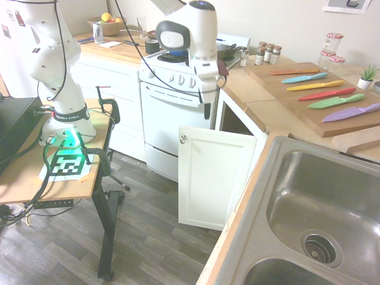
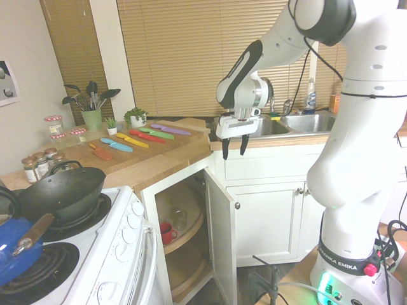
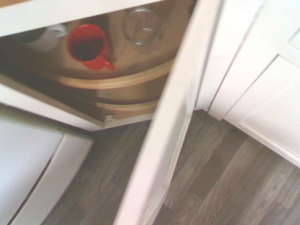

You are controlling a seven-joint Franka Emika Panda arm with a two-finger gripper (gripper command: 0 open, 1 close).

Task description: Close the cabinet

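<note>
The cabinet door (image 1: 217, 178) is white with a recessed panel and stands swung wide open below the wooden counter corner. Its round silver knob (image 1: 183, 139) sits near the top corner, also visible as the knob (image 2: 236, 205). My gripper (image 2: 233, 146) hangs open and empty just above the door's (image 2: 222, 241) top edge, at counter height, not touching it. In the first exterior view the gripper (image 1: 208, 111) points down beside the oven. The wrist view looks down along the door's top edge (image 3: 173, 117) into the round shelves, where a red mug (image 3: 86, 47) and a glass (image 3: 140, 26) stand.
A white oven (image 1: 169, 124) stands right beside the open door. The counter carries a cutting board (image 1: 320, 98) with several coloured knives, spice jars (image 1: 267, 53) and a steel sink (image 1: 314, 214). A dark wok (image 2: 63, 190) sits on the stove. Dark wood floor (image 3: 225, 178) lies below.
</note>
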